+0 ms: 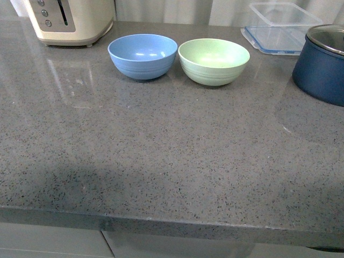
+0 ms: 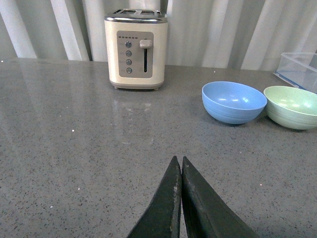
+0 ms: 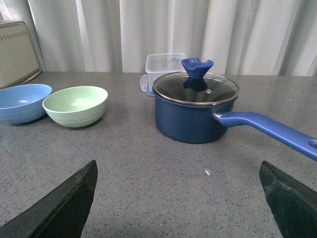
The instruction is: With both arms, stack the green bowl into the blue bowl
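Note:
The blue bowl and the green bowl stand upright side by side at the back of the grey countertop, rims almost touching, both empty. Neither arm shows in the front view. In the left wrist view the blue bowl and green bowl lie well beyond my left gripper, which is shut with nothing between its fingers. In the right wrist view the green bowl and blue bowl sit far off to one side of my right gripper, which is open wide and empty.
A cream toaster stands at the back left. A clear plastic container lies at the back right. A dark navy pot with a glass lid stands beside it, its long handle reaching across the right wrist view. The countertop's front edge is near.

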`<action>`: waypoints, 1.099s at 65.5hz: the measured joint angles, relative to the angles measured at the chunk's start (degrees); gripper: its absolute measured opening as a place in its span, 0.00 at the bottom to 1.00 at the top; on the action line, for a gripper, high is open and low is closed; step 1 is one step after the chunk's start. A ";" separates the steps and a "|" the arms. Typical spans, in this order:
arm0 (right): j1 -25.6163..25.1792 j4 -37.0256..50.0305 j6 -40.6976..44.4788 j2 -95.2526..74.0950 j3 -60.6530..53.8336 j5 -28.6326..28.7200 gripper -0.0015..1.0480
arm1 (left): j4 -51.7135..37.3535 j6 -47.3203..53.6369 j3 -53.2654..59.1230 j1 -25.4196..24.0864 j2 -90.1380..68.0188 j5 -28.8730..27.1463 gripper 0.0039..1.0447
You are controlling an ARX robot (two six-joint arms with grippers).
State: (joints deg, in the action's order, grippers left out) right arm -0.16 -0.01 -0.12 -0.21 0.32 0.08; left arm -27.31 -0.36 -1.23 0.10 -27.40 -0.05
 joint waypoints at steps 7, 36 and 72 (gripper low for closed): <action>0.00 0.00 0.02 0.00 0.00 0.00 0.90 | 3.43 0.00 0.02 0.00 3.54 0.00 0.03; 0.00 0.00 0.00 0.00 0.00 0.00 0.90 | 13.92 0.00 0.02 0.00 14.23 0.00 0.03; 0.00 0.00 0.02 0.00 0.00 0.00 0.90 | 27.28 0.07 0.00 0.00 27.15 0.00 0.03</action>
State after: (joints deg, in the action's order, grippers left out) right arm -0.16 -0.01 -0.10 -0.21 0.32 0.08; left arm -0.03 -0.30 -1.23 0.10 -0.25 -0.05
